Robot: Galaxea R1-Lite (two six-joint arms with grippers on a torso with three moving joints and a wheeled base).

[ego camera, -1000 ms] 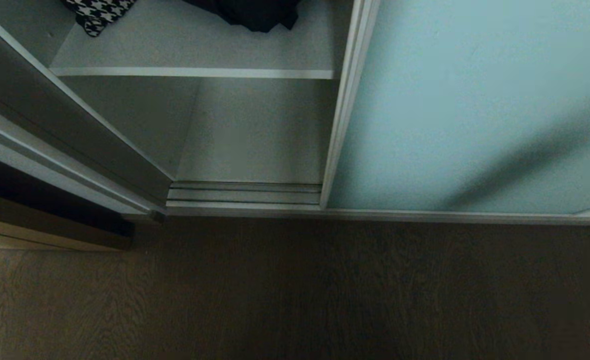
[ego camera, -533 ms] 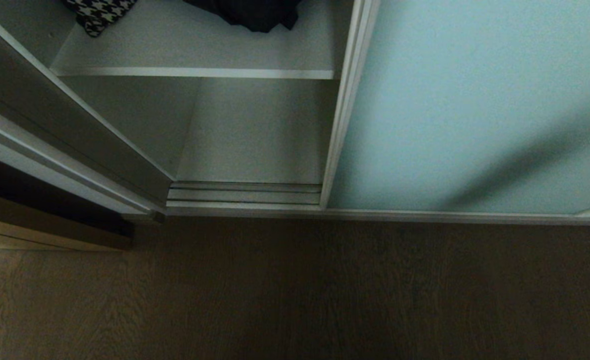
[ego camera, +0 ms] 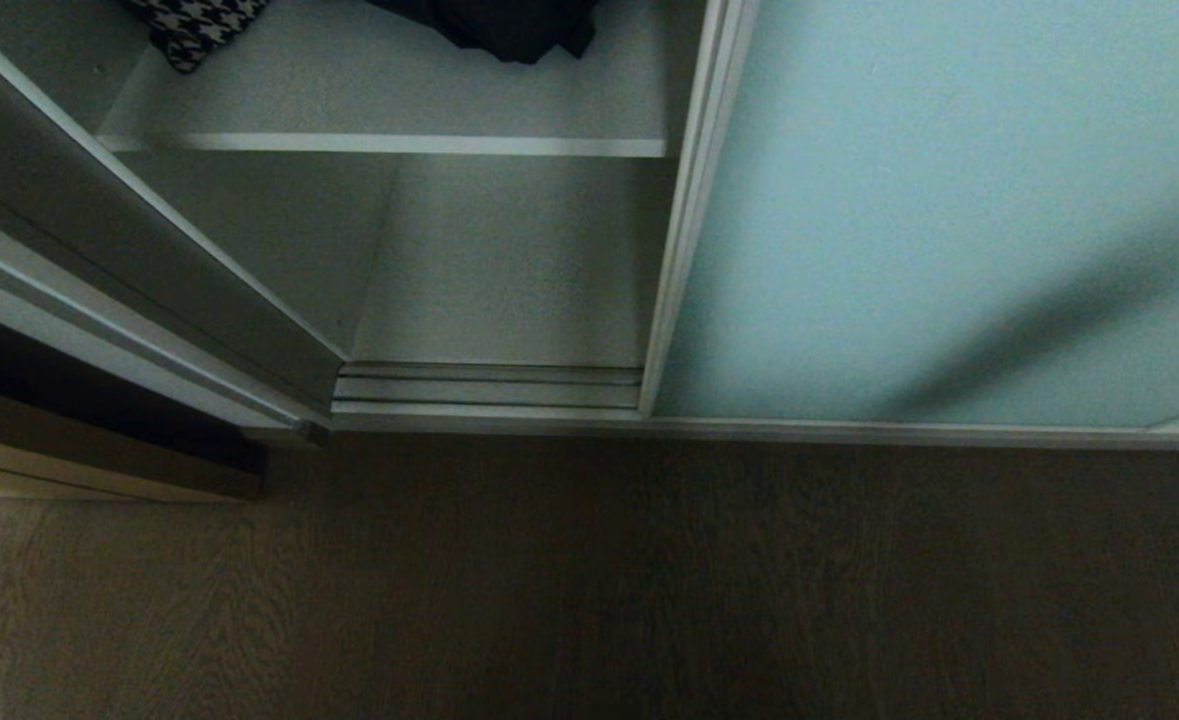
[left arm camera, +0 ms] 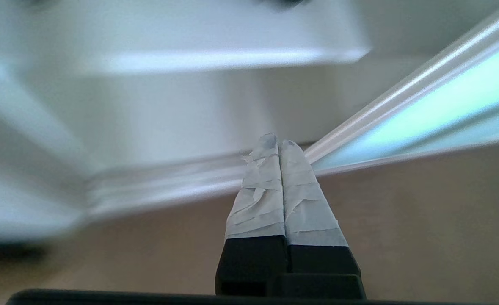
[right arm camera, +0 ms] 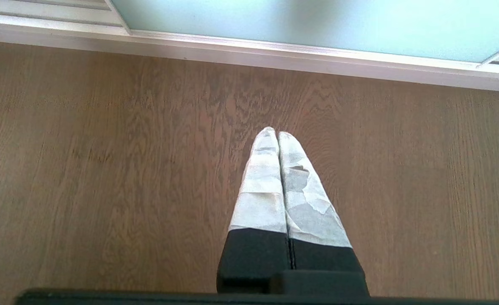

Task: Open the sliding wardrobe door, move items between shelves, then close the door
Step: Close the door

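The sliding wardrobe door, frosted pale blue-green glass in a silver frame, covers the right half, and the left half stands open. On the upper of two pale grey shelves lies a black garment, cut off by the picture's top. The lower board is bare. My left gripper is shut on nothing and hangs above the floor, pointing at the bottom track beside the door's frame. My right gripper is shut and empty over the floor, short of the door. Neither arm shows in the head view.
A black-and-white houndstooth cloth lies at the shelf's left end. The silver floor track runs along the wardrobe's front. A grey side panel bounds the opening on the left. Brown wood-grain floor lies in front.
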